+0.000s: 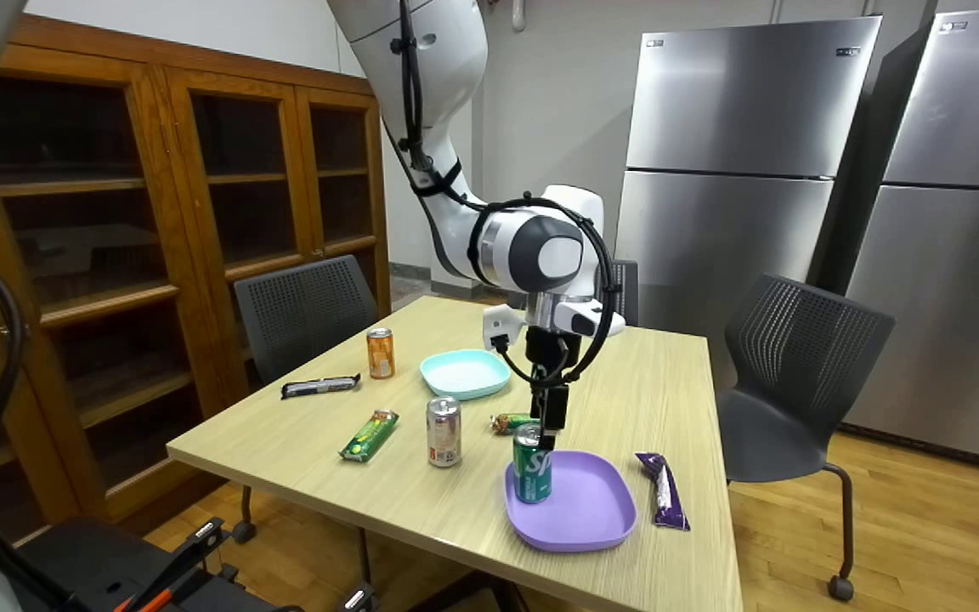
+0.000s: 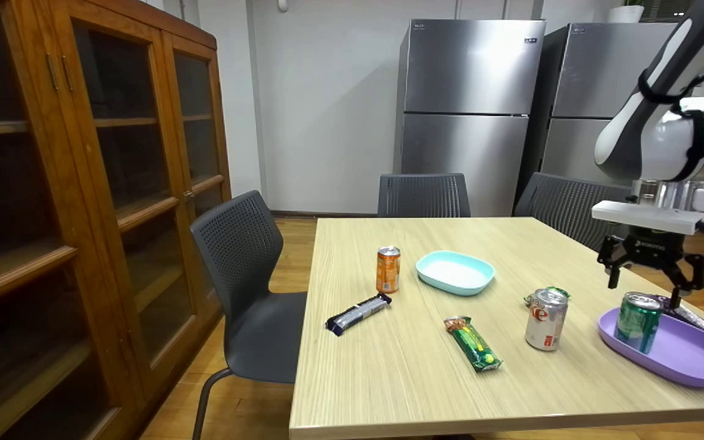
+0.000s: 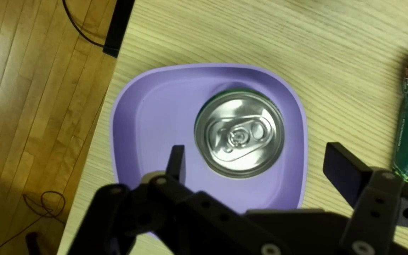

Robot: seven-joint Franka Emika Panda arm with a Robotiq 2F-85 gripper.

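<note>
While I look down through the wrist view, the green can [image 3: 239, 134] stands upright in the purple tray [image 3: 165, 117], its pull tab facing up at me. The fingers [image 3: 177, 163] are spread wide, one to each side of it — a narrow strip of tray floor shows between the can and the finger at that picture's left, and a broader band of tray, rim and table [image 3: 331, 88] shows toward the finger at its right. So I have the can between them but off-centre, with neither finger touching it there. Within the tray it sits toward one corner, close to the raised wall.

Seen in an exterior view, the gripper [image 2: 644, 294] points down over the can, its tips at about the height of the can's top rim.

Just outside the tray lies a purple-wrapped bar [image 1: 666, 491], and a silver can [image 1: 444, 433] stands upright near the opposite side. A green-wrapped bar [image 1: 513, 422] lies partly hidden behind the gripper in an exterior view; a second green bar [image 1: 370, 435] lies past the silver can. Farther off I make out a light blue tray [image 1: 466, 382], an orange can [image 1: 381, 353] and a dark-wrapped bar [image 1: 319, 387] — all three on the same table.
</note>
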